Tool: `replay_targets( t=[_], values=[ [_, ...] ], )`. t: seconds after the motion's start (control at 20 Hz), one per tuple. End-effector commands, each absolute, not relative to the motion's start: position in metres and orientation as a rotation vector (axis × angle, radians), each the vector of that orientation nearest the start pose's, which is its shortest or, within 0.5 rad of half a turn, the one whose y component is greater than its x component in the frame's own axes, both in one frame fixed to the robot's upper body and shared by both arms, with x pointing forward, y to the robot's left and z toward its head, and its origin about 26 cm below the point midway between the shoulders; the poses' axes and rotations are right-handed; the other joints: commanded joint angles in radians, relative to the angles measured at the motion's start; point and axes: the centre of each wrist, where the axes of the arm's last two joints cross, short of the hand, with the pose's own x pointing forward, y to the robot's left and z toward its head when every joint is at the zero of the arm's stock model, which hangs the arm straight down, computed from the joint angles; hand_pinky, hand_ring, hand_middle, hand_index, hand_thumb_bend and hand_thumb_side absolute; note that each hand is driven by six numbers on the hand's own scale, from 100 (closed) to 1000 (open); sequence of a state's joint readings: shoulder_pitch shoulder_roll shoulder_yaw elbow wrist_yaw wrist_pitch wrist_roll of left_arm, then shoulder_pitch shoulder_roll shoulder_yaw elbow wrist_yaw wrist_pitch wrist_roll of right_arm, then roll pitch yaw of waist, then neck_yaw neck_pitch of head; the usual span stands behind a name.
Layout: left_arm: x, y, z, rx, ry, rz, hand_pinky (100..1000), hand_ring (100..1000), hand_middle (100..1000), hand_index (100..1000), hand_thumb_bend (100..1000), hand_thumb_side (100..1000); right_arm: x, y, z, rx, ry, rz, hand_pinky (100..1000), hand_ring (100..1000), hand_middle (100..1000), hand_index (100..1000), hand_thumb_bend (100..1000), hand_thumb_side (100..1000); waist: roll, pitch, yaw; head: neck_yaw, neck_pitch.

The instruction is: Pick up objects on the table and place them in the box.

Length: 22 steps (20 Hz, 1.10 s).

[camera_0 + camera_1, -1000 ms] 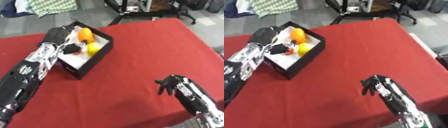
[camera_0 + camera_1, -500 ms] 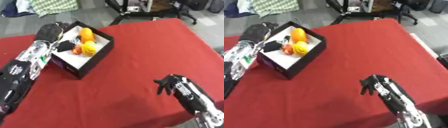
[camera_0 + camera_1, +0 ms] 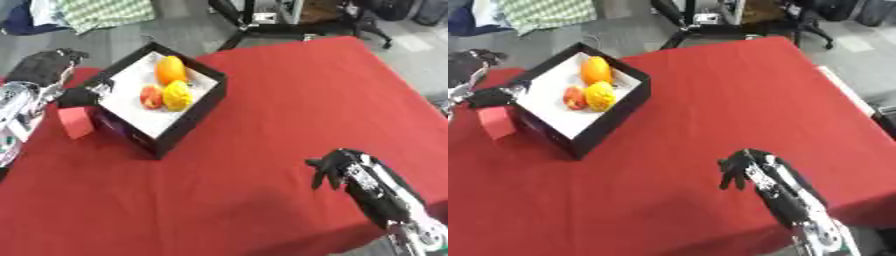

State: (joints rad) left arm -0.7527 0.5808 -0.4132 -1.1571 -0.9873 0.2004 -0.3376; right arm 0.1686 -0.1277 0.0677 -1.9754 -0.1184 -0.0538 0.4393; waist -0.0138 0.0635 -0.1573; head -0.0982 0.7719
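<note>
Box (image 3: 179,127) sits at the upper left of the frame on the red surface (image 3: 289,95), black walls, white floor, and inside I see an orange fruit (image 3: 170,69), a yellow one (image 3: 178,95) and a small red one (image 3: 150,97), all close together. My left hand (image 3: 44,67) is at the far left edge beside the box, fingers relaxed, holding nothing. A red block (image 3: 76,121) stands just beside the box's left wall. My right hand (image 3: 335,165) hovers low right, fingers drooping, empty.

Grey floor (image 3: 179,27), green checked cloth (image 3: 101,11) top left, black chair base (image 3: 262,20), red cloth-covered table (image 3: 289,100)
</note>
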Motion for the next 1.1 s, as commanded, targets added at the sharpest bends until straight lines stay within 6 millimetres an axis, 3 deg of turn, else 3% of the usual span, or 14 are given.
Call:
replay_targets(
  t=[0.05, 0.4, 0.8, 1.1],
  values=[
    [0.437, 0.295, 0.160, 1.194, -0.983, -1.501, 826, 766, 806, 962, 451, 956, 0.228, -0.257, 0.065, 0.338, -1.836, 0.466, 895, 465, 264, 564, 100, 720, 0.006, -0.011, 0.000, -0.002, -0.002],
    [0.438, 0.307, 0.151, 1.127, -0.850, -1.535, 823, 765, 801, 961, 483, 990, 0.228, -0.256, 0.065, 0.338, -1.836, 0.464, 895, 466, 264, 564, 100, 733, 0.007, -0.010, 0.000, -0.010, -0.002],
    [0.436, 0.297, 0.160, 1.169, -0.796, -1.487, 818, 755, 792, 952, 428, 912, 0.227, -0.256, 0.064, 0.332, -1.831, 0.463, 895, 466, 264, 564, 100, 745, 0.004, -0.009, 0.003, -0.009, -0.002],
    [0.437, 0.295, 0.148, 1.193, -0.770, -1.453, 817, 756, 792, 954, 464, 943, 0.226, -0.256, 0.063, 0.332, -1.829, 0.463, 895, 466, 264, 564, 100, 755, 0.002, -0.009, 0.004, -0.009, -0.002]
  ],
)
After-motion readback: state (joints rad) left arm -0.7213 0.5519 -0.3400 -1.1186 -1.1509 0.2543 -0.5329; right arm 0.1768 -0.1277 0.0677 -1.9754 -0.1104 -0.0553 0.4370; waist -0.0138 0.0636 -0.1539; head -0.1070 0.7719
